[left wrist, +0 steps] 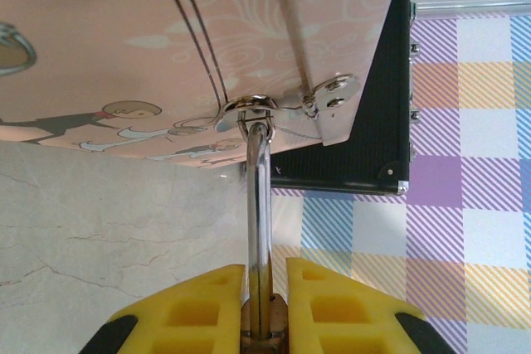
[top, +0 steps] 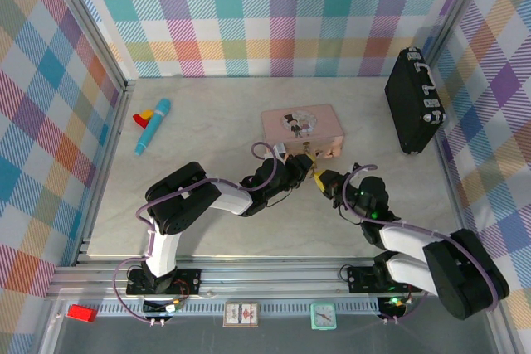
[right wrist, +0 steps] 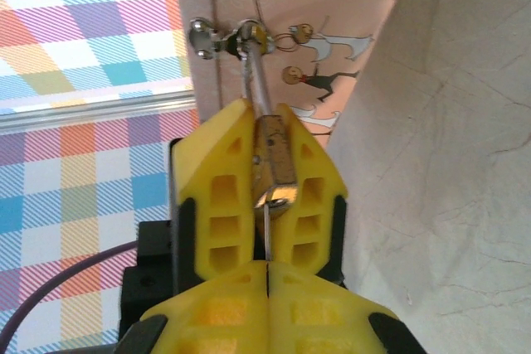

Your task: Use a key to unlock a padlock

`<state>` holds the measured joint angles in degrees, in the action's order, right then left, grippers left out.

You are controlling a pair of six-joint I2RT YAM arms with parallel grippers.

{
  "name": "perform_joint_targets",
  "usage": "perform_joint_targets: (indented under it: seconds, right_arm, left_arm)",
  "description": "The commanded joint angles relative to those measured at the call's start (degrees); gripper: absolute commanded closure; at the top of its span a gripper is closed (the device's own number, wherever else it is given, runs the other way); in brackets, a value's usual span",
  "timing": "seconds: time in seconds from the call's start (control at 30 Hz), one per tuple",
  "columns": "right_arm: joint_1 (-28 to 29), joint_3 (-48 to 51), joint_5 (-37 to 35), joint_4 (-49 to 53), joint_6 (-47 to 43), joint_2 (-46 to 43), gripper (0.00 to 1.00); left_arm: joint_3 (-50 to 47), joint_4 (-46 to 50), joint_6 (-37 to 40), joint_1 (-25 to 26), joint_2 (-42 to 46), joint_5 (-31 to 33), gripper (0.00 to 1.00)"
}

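With right gripper (right wrist: 267,266) clenched, pinching the key (right wrist: 266,234) and presenting its blade to the underside of the padlock (right wrist: 276,167). Clamping the brass body with left gripper (left wrist: 265,275), just under the hasp (left wrist: 328,97) of the pink tin (top: 328,126), sitting mid worktop (top: 207,122) toward the far edge. Judging insertion as the step in hand, needing full seating next, then a steady twist. Working over pale marbled surface, plaid walls (top: 249,14) around, black case (top: 412,109) at far right corner.

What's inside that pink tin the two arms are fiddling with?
You can't see inside. The pink tin is closed, with the padlock hanging by its shackle through the clasp. Only the decorated outside shows; the lid covers whatever it holds.
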<state>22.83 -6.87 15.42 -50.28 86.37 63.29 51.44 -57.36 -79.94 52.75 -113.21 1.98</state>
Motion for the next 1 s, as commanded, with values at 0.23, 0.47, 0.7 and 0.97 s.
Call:
perform_joint_targets:
  seconds: [0.23, 0.47, 0.7, 0.97]
  right_arm:
    - [-0.5, -1.4, -0.2, 4.9, -3.4, -2.1, 1.00]
    - [-0.5, -1.4, 1.5, -2.5, -4.1, 2.5, 1.00]
    - [-0.5, -1.3, 2.1, -1.8, -5.1, 1.4, 1.00]
    - [-0.5, -1.0, 2.2, -0.6, -5.0, -0.1, 1.00]
  left_arm:
    - [0.8, -10.4, 0.9, 0.9, 0.6, -1.4, 1.00]
    - [0.6, -10.7, 0.9, 0.9, 0.6, -1.5, 1.00]
    - [0.4, -11.3, 1.0, 1.0, 0.3, -1.6, 1.00]
    - [0.4, -11.4, 0.9, 0.9, 0.0, -1.6, 1.00]
